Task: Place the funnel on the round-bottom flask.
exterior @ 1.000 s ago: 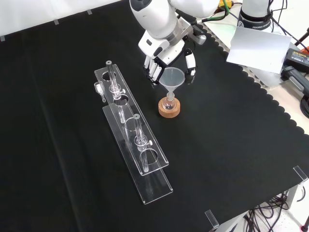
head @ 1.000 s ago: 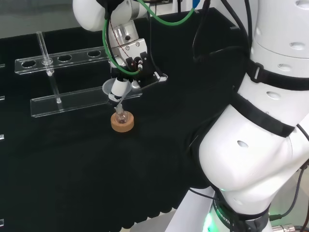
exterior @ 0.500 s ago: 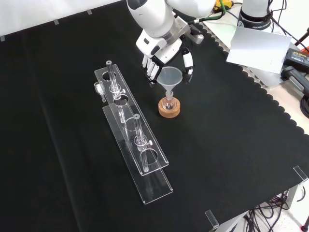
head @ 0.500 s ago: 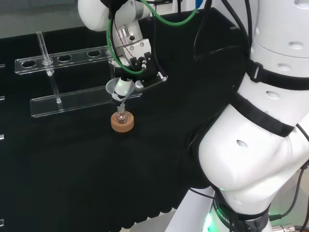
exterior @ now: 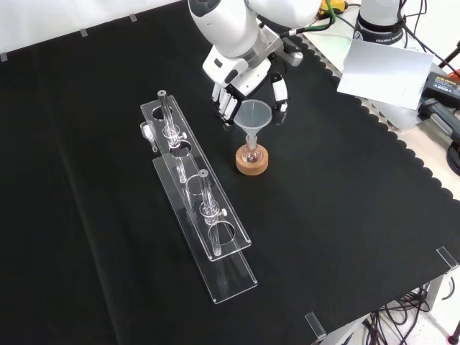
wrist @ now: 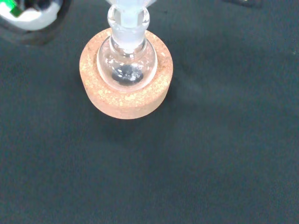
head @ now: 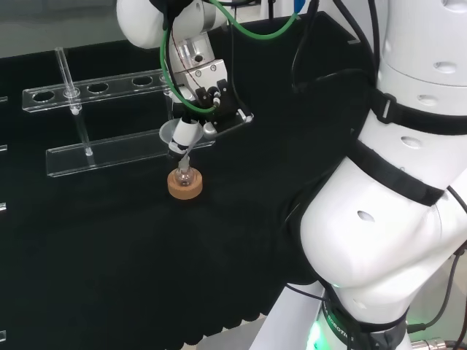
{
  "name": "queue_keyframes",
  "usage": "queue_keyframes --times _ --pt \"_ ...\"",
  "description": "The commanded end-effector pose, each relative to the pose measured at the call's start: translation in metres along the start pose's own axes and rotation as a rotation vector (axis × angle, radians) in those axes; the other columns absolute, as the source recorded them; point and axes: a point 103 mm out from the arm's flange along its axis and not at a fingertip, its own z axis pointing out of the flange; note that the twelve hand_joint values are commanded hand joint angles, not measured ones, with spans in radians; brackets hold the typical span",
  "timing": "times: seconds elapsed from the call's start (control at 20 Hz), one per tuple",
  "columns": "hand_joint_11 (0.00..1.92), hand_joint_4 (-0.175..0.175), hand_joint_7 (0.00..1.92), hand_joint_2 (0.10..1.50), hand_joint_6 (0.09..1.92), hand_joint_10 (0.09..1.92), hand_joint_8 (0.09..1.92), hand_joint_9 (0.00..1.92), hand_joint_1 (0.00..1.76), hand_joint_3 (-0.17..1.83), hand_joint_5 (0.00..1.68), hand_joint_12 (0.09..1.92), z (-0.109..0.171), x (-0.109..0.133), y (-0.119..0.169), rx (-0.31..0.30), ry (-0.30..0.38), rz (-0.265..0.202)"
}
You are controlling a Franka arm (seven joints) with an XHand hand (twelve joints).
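funnel stem in round-bottom flask, cork stand, hand around funnel

A robotics lab is showing itself here. A black cloth with a scalloped edge is covering the surface, and lab glassware is standing on it: a clear tube rack and a small round-bottom flask on a cork ring. Cables are trailing at the far right in the front view.
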Motion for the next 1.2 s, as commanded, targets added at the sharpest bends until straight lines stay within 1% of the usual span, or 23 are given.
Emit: queue_keyframes --times 0.05,0.65,0.8,1.0,1.2 --pt "0.66 0.0 0.54 0.72 0.71 0.48 0.69 0.85 0.8 0.55 0.71 1.29 0.004 0.0042 0.0012 0.008 -0.009 -0.002" --pt "0.64 -0.038 0.48 0.7 0.66 0.48 0.69 0.81 0.8 0.54 0.53 1.29 0.0061 0.004 0.0017 0.018 0.0 -0.007" --pt "0.61 -0.049 0.44 0.67 0.61 0.51 0.72 0.76 0.79 0.55 0.45 1.31 0.0062 0.0034 0.0014 0.021 -0.001 -0.006" --pt "0.58 -0.055 0.4 0.65 0.56 0.54 0.74 0.72 0.79 0.55 0.42 1.32 0.0059 0.0023 0.0001 0.016 -0.008 -0.002" --pt "0.57 -0.058 0.39 0.64 0.53 0.56 0.75 0.7 0.79 0.55 0.42 1.33 0.0057 0.0007 -0.001 0.019 0.0 -0.003"
